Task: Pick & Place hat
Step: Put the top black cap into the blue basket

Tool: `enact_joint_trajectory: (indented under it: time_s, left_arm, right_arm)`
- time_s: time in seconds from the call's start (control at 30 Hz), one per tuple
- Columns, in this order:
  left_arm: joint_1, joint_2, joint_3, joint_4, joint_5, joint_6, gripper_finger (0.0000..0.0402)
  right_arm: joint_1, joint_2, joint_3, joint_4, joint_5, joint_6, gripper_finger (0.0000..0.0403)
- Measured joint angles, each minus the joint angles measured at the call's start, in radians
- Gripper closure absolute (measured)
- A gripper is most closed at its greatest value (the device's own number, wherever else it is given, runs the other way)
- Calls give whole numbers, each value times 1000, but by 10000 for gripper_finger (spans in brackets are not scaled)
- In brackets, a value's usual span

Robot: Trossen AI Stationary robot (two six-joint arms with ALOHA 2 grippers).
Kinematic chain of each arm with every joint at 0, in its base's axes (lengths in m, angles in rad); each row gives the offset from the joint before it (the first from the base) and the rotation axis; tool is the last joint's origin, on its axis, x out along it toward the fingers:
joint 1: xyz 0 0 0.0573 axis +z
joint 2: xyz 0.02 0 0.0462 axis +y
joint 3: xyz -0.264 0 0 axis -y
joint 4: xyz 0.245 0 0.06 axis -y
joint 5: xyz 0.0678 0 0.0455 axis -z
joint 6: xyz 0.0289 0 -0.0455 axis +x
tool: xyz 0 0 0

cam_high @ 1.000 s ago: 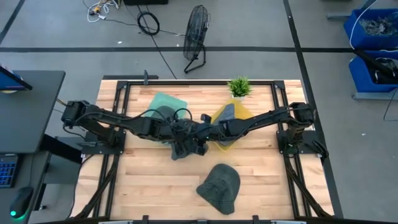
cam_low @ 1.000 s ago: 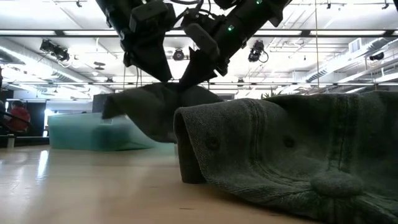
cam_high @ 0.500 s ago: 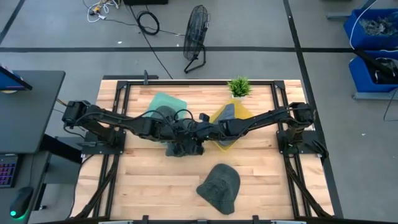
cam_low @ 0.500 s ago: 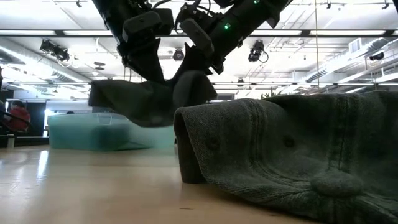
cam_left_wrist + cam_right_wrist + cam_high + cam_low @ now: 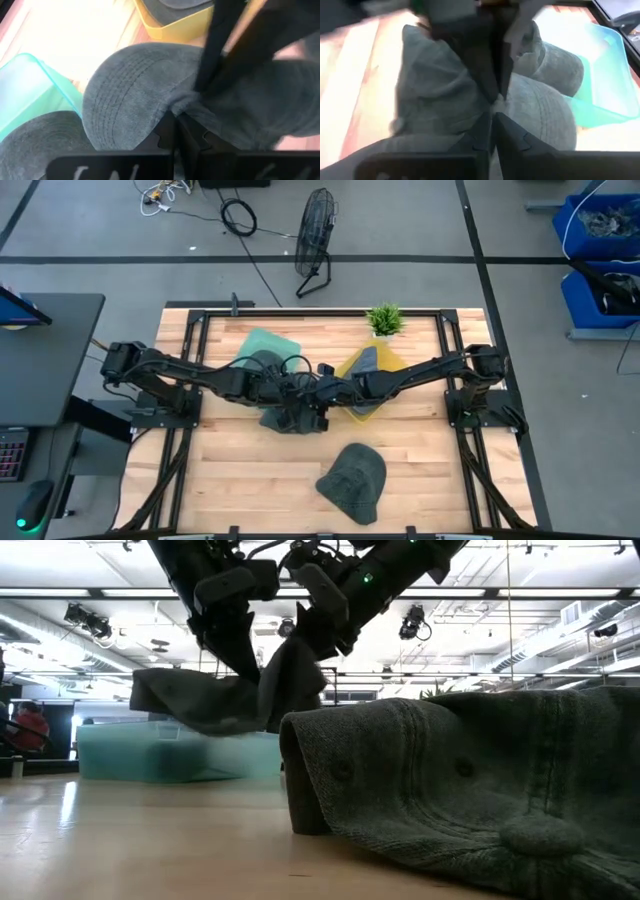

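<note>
Hat [image 5: 285, 416] hangs in the air just beside the teal bin [image 5: 262, 345], clamped by both the left gripper [image 5: 174, 131] and right gripper [image 5: 492, 116]. Picking seems done; placing remains. Another hat [image 5: 354, 480] lies farther from the bin.

Grey ribbed hat [image 5: 283, 416], teal bin [image 5: 262, 343], yellow bin [image 5: 372, 383]

Worktop [image 5: 230, 480] front-left bare; second hat [image 5: 354, 481] blocks front-centre; teal bin [image 5: 262, 345], yellow bin [image 5: 385, 363], plant [image 5: 384, 319] crowd the rear.
</note>
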Motion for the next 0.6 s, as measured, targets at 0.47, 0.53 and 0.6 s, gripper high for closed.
enact_joint_trajectory:
  time_s: [0.47, 0.53, 0.6]
  left_arm:
    - [-58, -73, 122, -230, -147, 80, 395]
    - [-61, -82, 182, -350, -201, 117, 395]
    - [-58, -84, 236, -443, -249, 149, 394]
  right_arm:
    - [0, -193, 2, -116, -26, -109, 304]
    - [0, -265, 2, -127, -26, -131, 306]
    - [0, -329, 2, -144, -23, -148, 312]
